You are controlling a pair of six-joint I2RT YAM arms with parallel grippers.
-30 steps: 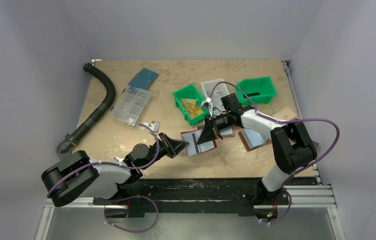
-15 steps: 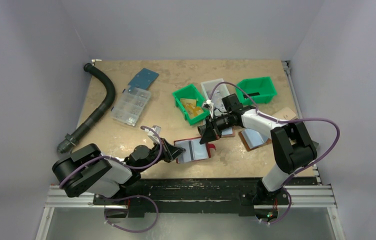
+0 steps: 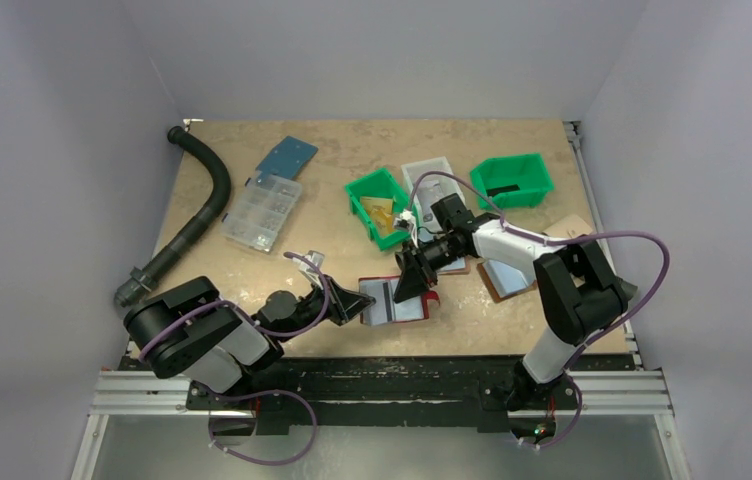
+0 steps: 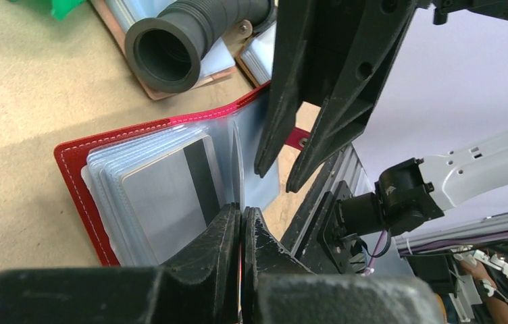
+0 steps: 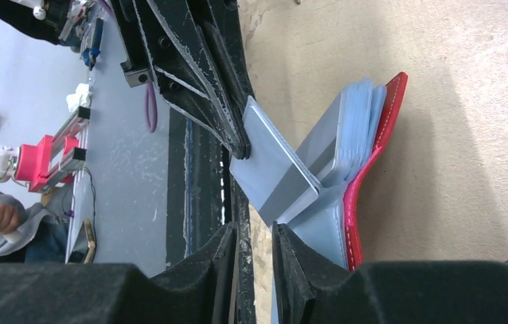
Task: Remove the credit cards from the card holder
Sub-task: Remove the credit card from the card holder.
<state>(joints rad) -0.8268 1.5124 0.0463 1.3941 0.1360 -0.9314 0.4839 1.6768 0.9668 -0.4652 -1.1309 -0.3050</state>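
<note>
The left arm (image 3: 202, 335) is folded low over its base. Its forearm runs to the right, close above the table (image 3: 252, 270) and along the near edge. The left gripper (image 3: 363, 302) points right, at the left side of the card holder (image 3: 404, 308). Its two fingers are pressed together with no gap showing (image 4: 241, 219). The right wrist view shows them pinching one corner of a pale grey card (image 5: 275, 162). That card stands out at a slant from the pockets, with its far end tucked among them. From the left wrist the card (image 4: 163, 196) is seen edge-on and runs down to the closed fingertips.

The card holder (image 4: 75, 162) lies open on the table near the near edge, about midway between the two arm bases. Its red cover (image 5: 381, 121) is underneath and its pale blue pockets fan upward.

The right arm (image 3: 572, 295) rises from its base at the near right and bends at a high elbow. Its forearm reaches left over two brown folders (image 3: 502, 278). The wrist turns down so that the right gripper (image 3: 412, 292) points toward the near edge, over the right half of the holder. Its fingers stand a narrow gap apart (image 5: 255, 233) with nothing between them. From the left wrist, the tips (image 4: 277, 179) hang just above the clear pocket leaves. Whether they touch the leaves cannot be told.
</note>
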